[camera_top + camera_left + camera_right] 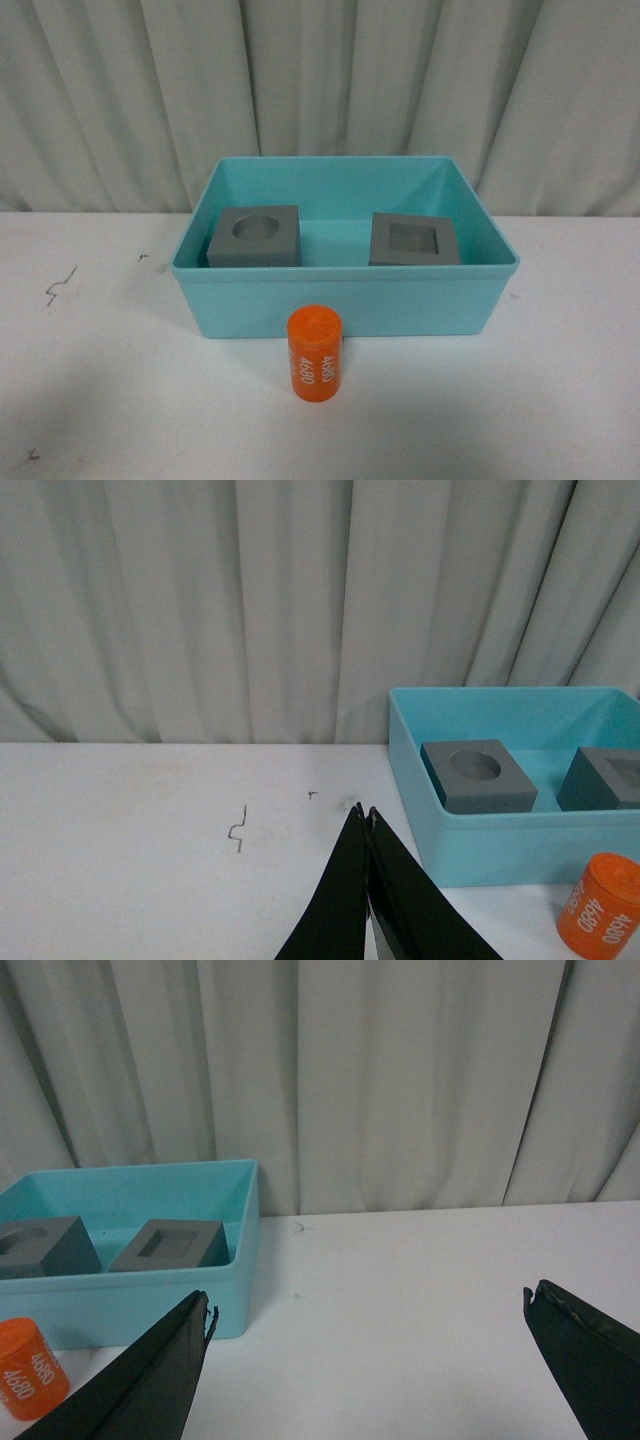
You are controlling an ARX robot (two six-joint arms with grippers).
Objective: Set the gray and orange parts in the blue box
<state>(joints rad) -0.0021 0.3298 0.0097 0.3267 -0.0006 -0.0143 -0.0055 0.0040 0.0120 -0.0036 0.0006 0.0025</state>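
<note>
Logging left gripper point(364, 815): jaws pressed together, gripping nothing. Confirming round-recess gray cube point(256, 236) sitting inside blue box point(345, 272), well beyond jaws. Flagging orange cylinder point(316, 354) standing outside, ahead between both jaws, outstanding. Confirming square-recess gray cube point(413, 240) inside. Logging right gripper point(368, 1300): jaws gaping wide, empty.

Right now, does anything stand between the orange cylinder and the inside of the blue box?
Only the near wall of the blue box: the orange cylinder stands on the table just outside it. Inside, the gray cubes sit apart, leaving bare floor between them.
</note>
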